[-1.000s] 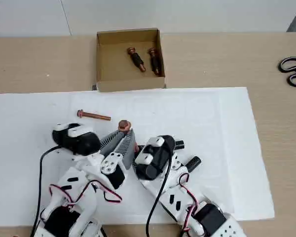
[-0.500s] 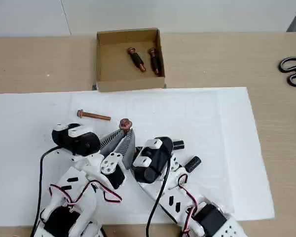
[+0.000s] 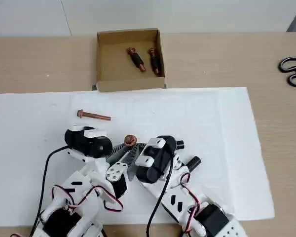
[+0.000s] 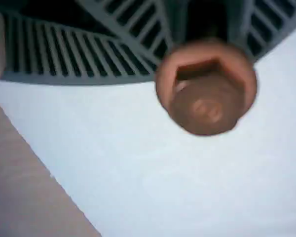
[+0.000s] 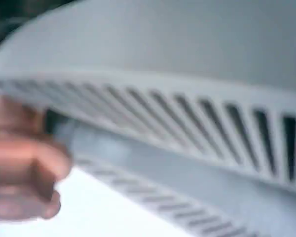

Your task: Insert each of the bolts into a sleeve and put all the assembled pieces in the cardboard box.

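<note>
High view: left pincer (image 3: 128, 147) seemingly clamps a bolt (image 3: 130, 140), right arm (image 3: 155, 160) crowding it; scissors (image 3: 293, 71) well apart.

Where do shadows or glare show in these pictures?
High view: even, soft light, no glare on the white paper, slight shade inside the cardboard box. Left wrist view: the bolt head is well lit, with shade along one side of its hex. Right wrist view: the ribbed grey part is evenly lit, its slots dark.
</note>
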